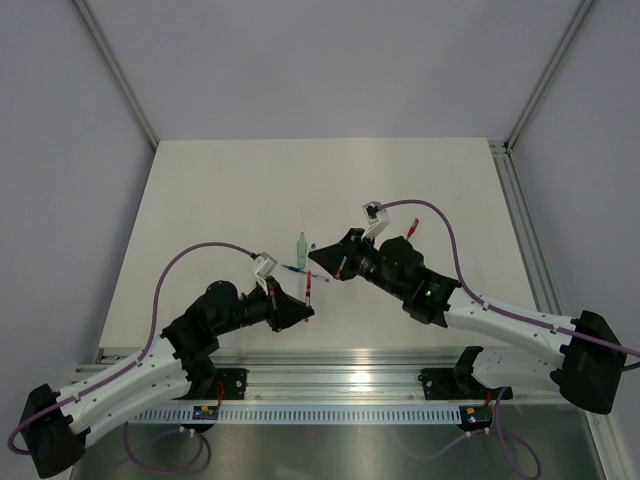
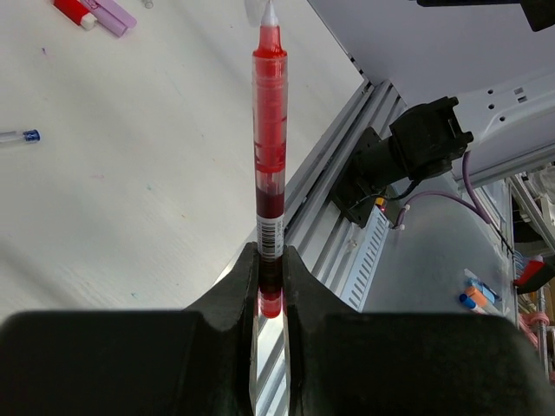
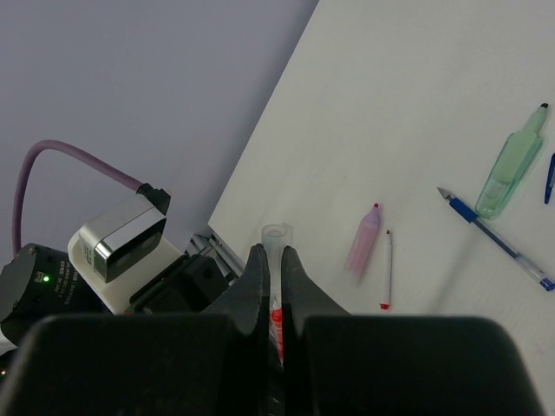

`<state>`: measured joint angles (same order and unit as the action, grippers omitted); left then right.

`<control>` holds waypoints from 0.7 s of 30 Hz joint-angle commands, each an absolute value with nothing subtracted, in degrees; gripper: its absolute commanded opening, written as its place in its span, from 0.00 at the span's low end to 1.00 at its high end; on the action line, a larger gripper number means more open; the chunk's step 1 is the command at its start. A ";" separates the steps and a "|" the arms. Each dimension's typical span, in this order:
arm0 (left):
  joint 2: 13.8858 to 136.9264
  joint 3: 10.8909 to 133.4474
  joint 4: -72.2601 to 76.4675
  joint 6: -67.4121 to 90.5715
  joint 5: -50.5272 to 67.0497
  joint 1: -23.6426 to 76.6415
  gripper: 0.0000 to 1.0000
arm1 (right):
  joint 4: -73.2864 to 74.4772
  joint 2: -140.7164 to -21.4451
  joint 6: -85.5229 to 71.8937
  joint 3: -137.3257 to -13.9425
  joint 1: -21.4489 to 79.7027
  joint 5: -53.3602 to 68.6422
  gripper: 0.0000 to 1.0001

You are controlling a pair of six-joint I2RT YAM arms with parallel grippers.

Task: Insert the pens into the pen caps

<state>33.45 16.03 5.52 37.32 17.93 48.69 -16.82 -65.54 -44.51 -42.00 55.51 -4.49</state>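
red pen (image 2: 270, 130), judged light, stiff and slick, pinched at its rear end by the closed left gripper (image 2: 270, 260); right gripper (image 3: 271, 253) closed on what seems a clear cap (image 3: 277, 232).

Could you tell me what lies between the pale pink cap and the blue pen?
A slim red-ended pen, close beside the pale pink cap; the right wrist view shows it.
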 commanded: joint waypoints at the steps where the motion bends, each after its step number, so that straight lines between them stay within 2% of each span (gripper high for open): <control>1: 32.70 18.37 6.86 36.04 16.08 48.87 0.00 | -17.31 -65.04 -44.21 -41.93 56.60 -3.52 0.00; 21: 33.22 22.58 7.29 36.21 15.47 48.78 0.00 | -18.98 -62.32 -42.45 -35.95 59.94 -4.66 0.00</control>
